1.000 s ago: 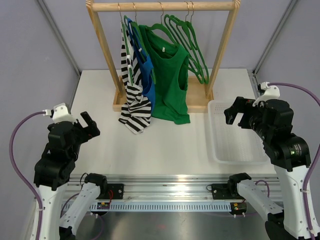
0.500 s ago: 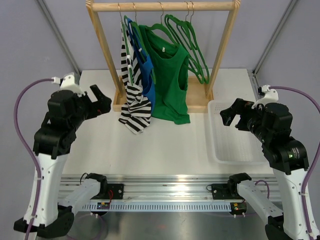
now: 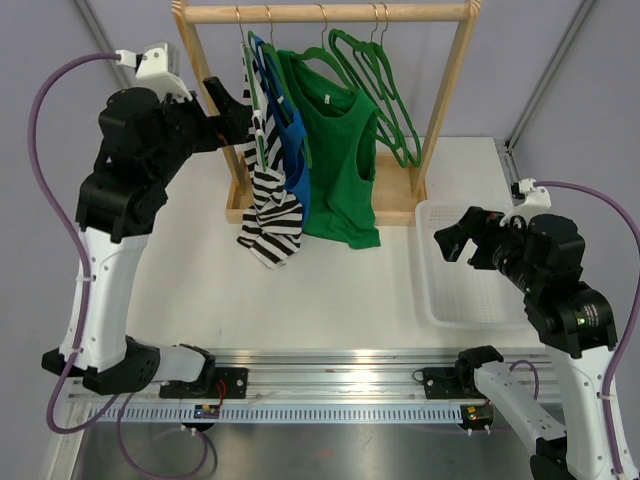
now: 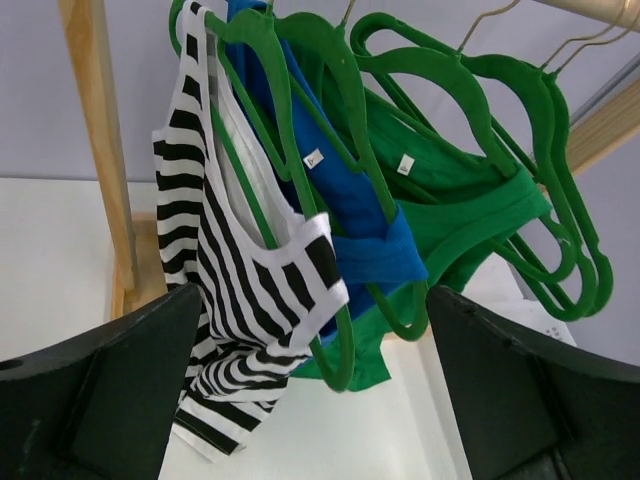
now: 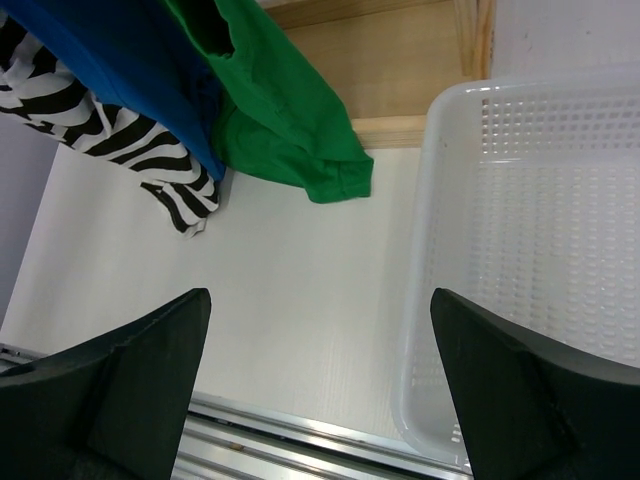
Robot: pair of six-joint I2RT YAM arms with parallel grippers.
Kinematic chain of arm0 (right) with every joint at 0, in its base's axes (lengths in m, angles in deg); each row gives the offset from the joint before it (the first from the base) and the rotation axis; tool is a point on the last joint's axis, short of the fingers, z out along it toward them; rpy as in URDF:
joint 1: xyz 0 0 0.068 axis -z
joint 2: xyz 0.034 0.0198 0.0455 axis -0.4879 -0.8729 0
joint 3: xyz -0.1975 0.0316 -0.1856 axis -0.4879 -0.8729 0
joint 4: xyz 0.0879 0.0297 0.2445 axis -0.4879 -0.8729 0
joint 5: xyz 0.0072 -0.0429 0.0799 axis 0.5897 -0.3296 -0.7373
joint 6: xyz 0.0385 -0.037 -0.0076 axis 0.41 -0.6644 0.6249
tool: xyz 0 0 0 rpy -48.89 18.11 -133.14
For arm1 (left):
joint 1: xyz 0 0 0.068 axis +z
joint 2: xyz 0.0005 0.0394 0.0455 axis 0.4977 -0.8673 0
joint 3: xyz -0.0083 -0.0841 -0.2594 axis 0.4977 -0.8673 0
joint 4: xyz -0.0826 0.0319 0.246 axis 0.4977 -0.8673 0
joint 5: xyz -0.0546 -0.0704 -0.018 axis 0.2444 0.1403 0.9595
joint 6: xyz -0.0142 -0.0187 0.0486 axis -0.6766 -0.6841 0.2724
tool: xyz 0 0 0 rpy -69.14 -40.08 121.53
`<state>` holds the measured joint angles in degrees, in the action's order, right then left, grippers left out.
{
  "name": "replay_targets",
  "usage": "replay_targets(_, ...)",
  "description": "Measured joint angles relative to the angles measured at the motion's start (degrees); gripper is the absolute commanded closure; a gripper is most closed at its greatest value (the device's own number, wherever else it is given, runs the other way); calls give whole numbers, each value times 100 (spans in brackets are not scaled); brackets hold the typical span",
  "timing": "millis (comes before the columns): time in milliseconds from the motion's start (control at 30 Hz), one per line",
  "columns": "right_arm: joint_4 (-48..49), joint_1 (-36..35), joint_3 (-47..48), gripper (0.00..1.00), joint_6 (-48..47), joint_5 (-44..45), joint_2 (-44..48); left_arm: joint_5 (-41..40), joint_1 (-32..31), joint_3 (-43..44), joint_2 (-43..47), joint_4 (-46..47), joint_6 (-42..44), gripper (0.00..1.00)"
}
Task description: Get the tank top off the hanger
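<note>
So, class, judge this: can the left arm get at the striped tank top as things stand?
Probably yes. The left arm is raised beside the striped tank top, its open fingers facing it, with nothing between; the wooden post stands just to one side.

Table [image 3: 330, 290]: white, smooth top, seen from above and behind the arm bases.
Rack [image 3: 400, 215]: pale wood, at 12 o'clock; its base plank lies flat on the table near the far edge, with a post rising at each end.
Basket [image 3: 470, 295]: white perforated plastic, at 3 o'clock, standing flat just beside the rack's right end.
</note>
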<state>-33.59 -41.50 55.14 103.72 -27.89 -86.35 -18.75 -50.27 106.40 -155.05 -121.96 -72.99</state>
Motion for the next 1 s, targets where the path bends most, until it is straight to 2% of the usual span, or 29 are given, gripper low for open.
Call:
replay_targets(133, 7, -2, -35, 3, 4, -227, 116, -264, -70, 96, -527, 413, 229, 5)
replay_targets(300, 2, -2, -101, 5, 28, -498, 238, -669, -105, 581, -1390, 678, 490, 14)
replay_targets(400, 2, -4, -144, 5, 31, -616, 240, -966, -116, 1154, -1969, 686, 634, 24)
replay_targets(500, 2, -4, -203, 5, 31, -680, 249, -1296, -122, 1598, -2446, 704, 782, 41)
replay_targets(667, -9, -4, -299, 6, 28, -767, 282, -1604, -127, 1749, -2796, 673, 964, 67)
replay_targets(733, -11, -4, -306, 6, 26, -767, 284, -1668, -129, 1808, -2879, 664, 1019, 72)
replay_targets(767, -11, -4, -306, 6, 24, -769, 286, -1700, -133, 1816, -2900, 669, 1038, 80)
replay_targets(867, -11, -4, -306, 6, 24, -769, 295, -1797, -168, 1832, -2907, 669, 1115, 91)
replay_targets(900, -11, -4, -308, 6, 24, -769, 295, -1845, -192, 1851, -2907, 671, 1147, 99)
replay_targets(1000, -9, -4, -337, 6, 24, -789, 295, -1961, -280, 1875, -2905, 664, 1233, 100)
